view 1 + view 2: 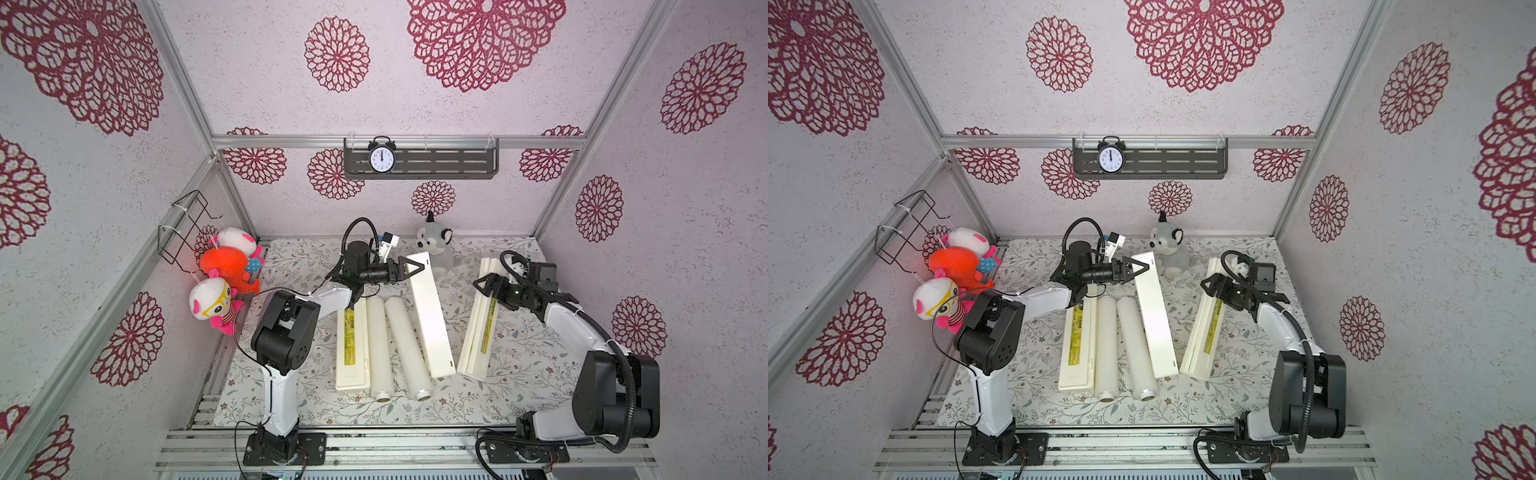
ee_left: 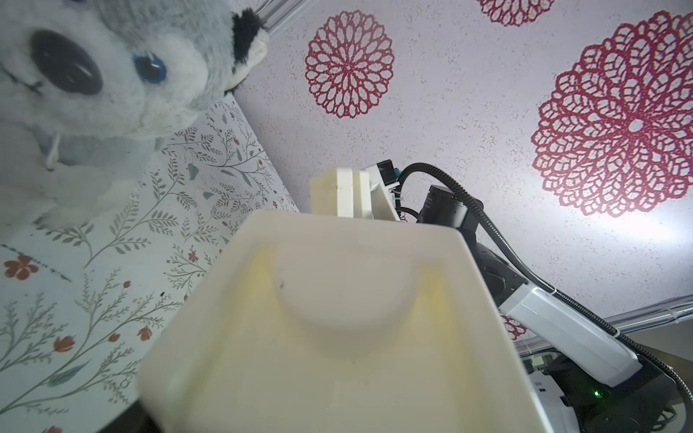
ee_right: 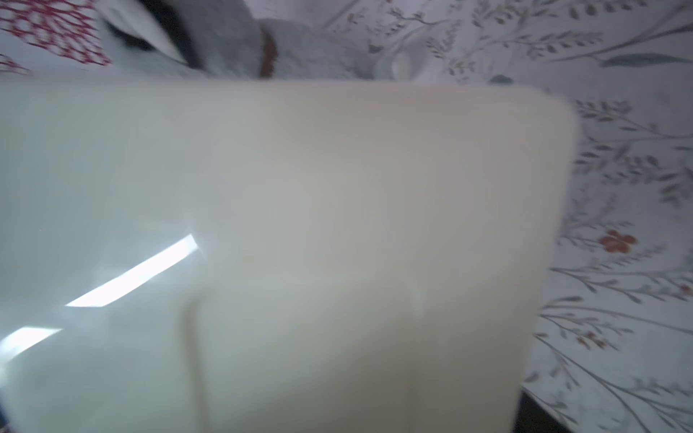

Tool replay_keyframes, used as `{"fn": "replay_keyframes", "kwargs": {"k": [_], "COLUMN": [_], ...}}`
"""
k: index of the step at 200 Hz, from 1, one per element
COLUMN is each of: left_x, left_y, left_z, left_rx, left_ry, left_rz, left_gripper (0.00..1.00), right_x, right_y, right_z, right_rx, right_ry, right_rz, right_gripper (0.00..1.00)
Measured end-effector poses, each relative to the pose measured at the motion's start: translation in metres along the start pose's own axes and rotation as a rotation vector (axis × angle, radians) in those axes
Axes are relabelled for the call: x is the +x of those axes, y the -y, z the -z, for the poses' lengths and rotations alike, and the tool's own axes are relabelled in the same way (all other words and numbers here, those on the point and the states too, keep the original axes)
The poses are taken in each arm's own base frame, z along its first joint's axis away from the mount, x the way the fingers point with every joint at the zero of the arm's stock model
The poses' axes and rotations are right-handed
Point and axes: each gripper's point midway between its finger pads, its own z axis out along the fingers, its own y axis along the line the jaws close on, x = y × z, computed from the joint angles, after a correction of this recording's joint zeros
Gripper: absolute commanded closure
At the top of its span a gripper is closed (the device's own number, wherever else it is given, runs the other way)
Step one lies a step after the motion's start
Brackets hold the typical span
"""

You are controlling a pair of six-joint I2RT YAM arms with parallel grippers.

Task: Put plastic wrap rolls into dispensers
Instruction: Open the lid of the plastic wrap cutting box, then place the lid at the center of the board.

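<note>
**Both grippers wide at the far ends of two dispensers**

In both top views, bare floral mat lies open at lower right, and patterned walls close in on each side. The left gripper, jaws wide apart, sits at the upper end of a tilted white dispenser at centre. The right gripper, equally wide, meets an open dispenser. Whether either presses, I cannot tell. Two plastic wrap rolls lie flat left of centre, beside a labelled dispenser. A plush husky sits above them.

SURFACE: floral table | ON IT: dispensers; rolls; plush husky
</note>
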Motion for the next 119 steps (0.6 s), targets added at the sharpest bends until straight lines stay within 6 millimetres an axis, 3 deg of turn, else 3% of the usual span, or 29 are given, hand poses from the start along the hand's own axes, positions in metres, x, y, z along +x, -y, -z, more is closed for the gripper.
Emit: {"fn": "replay_keyframes", "kwargs": {"k": [51,69,83,94,119], "left_x": [-0.001,-0.001,0.0,0.0,0.0], "left_y": [-0.008,-0.009,-0.011,-0.011,-0.011], "left_z": [-0.001,-0.001,-0.001,-0.001,-0.001], "left_rx": [-0.053,-0.058,-0.063,-0.064,-0.067], "left_ry": [-0.01,-0.013,-0.014,-0.015,-0.018], "left_rz": [0.019,0.025,0.03,0.032,0.035], "left_gripper": [0.24,0.24,0.24,0.24,0.24], "right_x": [0.022,0.029,0.033,0.036,0.037], "right_y": [0.078,0.099,0.108,0.111,0.112], "right_z": [-0.025,-0.038,-0.046,-0.051,-0.054], "right_rx": [0.358,0.447,0.495,0.529,0.576], "right_ry": [-0.134,-0.194,-0.23,-0.255,-0.278], "right_rz": [0.047,0.069,0.098,0.122,0.18], "right_gripper": [0.37,0.28,0.1,0.02,0.01]}}
